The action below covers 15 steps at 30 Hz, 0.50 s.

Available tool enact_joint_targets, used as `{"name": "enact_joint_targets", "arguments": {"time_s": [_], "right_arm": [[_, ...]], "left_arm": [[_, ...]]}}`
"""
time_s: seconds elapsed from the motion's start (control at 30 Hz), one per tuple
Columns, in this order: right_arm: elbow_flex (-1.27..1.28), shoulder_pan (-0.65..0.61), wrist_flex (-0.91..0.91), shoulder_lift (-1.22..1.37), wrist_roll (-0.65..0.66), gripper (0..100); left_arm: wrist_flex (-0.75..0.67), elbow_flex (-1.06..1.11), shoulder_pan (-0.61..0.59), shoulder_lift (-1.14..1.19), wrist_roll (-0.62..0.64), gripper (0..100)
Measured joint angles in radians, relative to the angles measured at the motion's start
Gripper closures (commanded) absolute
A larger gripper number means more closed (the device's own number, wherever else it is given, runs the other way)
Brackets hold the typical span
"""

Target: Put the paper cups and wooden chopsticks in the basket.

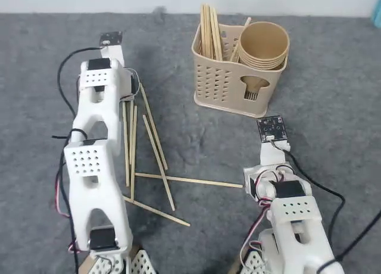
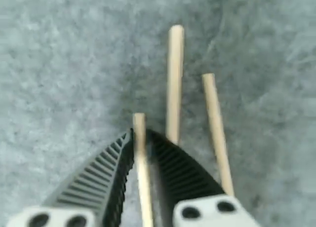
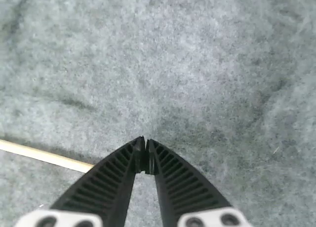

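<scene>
Beige basket (image 1: 229,86) holds stacked paper cups (image 1: 265,44) at one end, upright wooden chopsticks (image 1: 209,33) at the other.
On the grey carpet (image 1: 333,107), the left gripper (image 2: 140,137) clamps one chopstick (image 2: 139,123) among loose chopsticks (image 1: 156,146) well apart from the basket; the right gripper (image 3: 146,144) rests clenched, empty.

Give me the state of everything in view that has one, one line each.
basket: upright, partly filled
cups: stacked, mouths up, in the basket
basket chopsticks: standing on end in the basket
loose chopsticks: lying flat, outside the basket
held chopstick: clamped between the left jaws
left gripper: shut on the held chopstick
right gripper: shut, empty
</scene>
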Motion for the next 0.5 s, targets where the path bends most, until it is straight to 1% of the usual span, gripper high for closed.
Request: {"name": "enact_joint_targets", "arguments": {"time_s": [0.2,0.33,0.4,0.5], "right_arm": [[0.000,0.000,0.000,0.000,0.000,99.1],[0.000,0.000,0.000,0.000,0.000,99.1],[0.000,0.000,0.000,0.000,0.000,99.1],[0.000,0.000,0.000,0.000,0.000,99.1]], "left_arm": [[0.000,-0.018,0.000,0.011,0.043,99],[0.006,-0.018,0.000,-0.002,0.046,99],[0.037,-0.017,-0.008,-0.032,0.046,99],[0.107,-0.017,-0.009,-0.141,0.046,99]]}}
